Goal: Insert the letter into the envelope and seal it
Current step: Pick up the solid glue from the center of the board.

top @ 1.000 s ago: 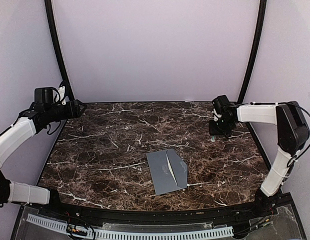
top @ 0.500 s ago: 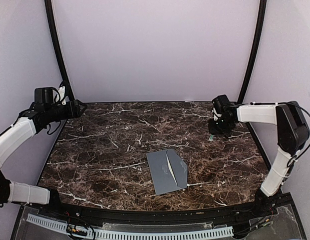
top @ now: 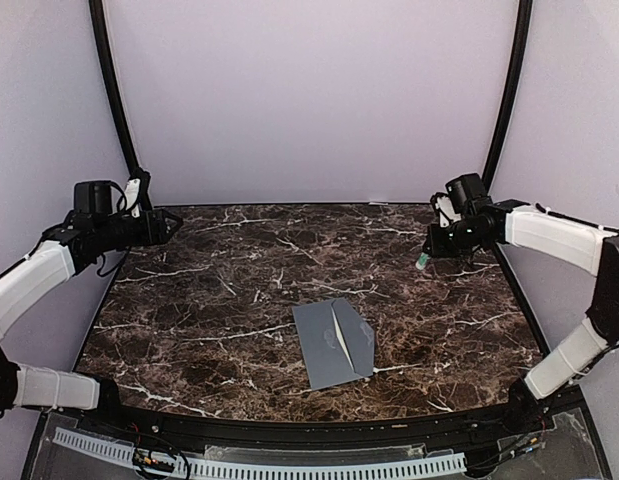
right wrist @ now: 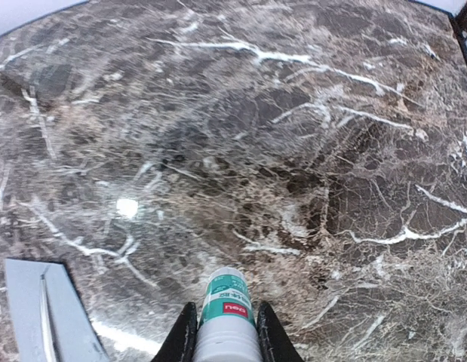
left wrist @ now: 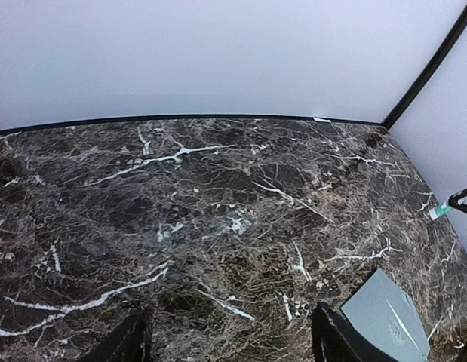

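Note:
The slate-grey envelope (top: 324, 350) lies flat on the marble table near the front middle. It also shows in the left wrist view (left wrist: 384, 317) and the right wrist view (right wrist: 26, 317). A thin cream sliver of the letter (top: 341, 336) shows along the flap's edge; the rest of it is hidden. My right gripper (top: 430, 250) is at the back right, above the table, shut on a white and green glue stick (right wrist: 226, 317), whose tip points down-left (top: 422, 263). My left gripper (top: 169, 227) is open and empty at the back left, far from the envelope; its fingers (left wrist: 131, 343) frame bare marble.
Black frame poles (top: 114, 100) stand at both back corners against the pale walls. The table's black front rim (top: 289, 430) runs along the near edge. The table's black back edge (left wrist: 180, 117) meets the wall.
My right arm has swung up and to the right with the glue stick, its elbow pushed outward. My left gripper has shifted slightly right. The envelope has not moved.

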Robot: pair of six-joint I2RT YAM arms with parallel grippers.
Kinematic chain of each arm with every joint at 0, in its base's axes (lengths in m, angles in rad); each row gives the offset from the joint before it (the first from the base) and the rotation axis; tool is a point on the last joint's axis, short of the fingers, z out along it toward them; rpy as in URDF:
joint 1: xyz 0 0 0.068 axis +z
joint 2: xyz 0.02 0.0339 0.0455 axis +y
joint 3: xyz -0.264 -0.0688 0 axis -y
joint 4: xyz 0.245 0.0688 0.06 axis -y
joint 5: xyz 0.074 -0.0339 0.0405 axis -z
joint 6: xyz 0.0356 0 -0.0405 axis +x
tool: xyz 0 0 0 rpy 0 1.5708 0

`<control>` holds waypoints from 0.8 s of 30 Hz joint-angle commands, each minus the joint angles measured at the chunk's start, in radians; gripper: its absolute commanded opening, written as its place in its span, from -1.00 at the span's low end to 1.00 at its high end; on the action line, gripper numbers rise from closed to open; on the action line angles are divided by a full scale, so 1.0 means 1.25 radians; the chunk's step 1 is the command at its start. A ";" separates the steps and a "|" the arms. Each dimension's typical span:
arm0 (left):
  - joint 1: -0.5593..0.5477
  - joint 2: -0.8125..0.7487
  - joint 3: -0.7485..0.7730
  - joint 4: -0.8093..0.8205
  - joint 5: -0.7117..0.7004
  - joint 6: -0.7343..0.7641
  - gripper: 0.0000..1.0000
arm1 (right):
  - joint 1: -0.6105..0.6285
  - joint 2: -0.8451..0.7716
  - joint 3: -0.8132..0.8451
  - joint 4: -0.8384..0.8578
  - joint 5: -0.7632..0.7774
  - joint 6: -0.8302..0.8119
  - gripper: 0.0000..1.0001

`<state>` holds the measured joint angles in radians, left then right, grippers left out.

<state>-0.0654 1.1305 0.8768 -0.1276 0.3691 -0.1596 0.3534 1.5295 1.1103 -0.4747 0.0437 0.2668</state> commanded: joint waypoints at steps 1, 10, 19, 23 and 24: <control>-0.099 -0.046 -0.014 0.035 0.029 0.051 0.40 | 0.003 -0.101 -0.037 -0.016 -0.160 -0.004 -0.80; -0.425 -0.126 -0.184 0.305 0.059 -0.168 0.37 | 0.119 -0.260 -0.080 -0.040 -0.375 0.059 -0.83; -0.779 0.102 -0.016 0.308 -0.042 -0.108 0.31 | 0.283 -0.278 -0.094 0.070 -0.490 0.142 -0.81; -0.822 0.182 0.032 0.288 -0.069 -0.088 0.32 | 0.338 -0.264 -0.095 0.106 -0.504 0.161 -0.81; -0.824 0.196 0.034 0.290 -0.072 -0.090 0.32 | 0.348 -0.259 -0.092 0.106 -0.504 0.162 -0.81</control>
<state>-1.0782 1.3293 0.8791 0.2379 0.3305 -0.3035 0.7422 1.1896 0.9997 -0.4324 -0.5388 0.4297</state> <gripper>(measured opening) 0.658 0.206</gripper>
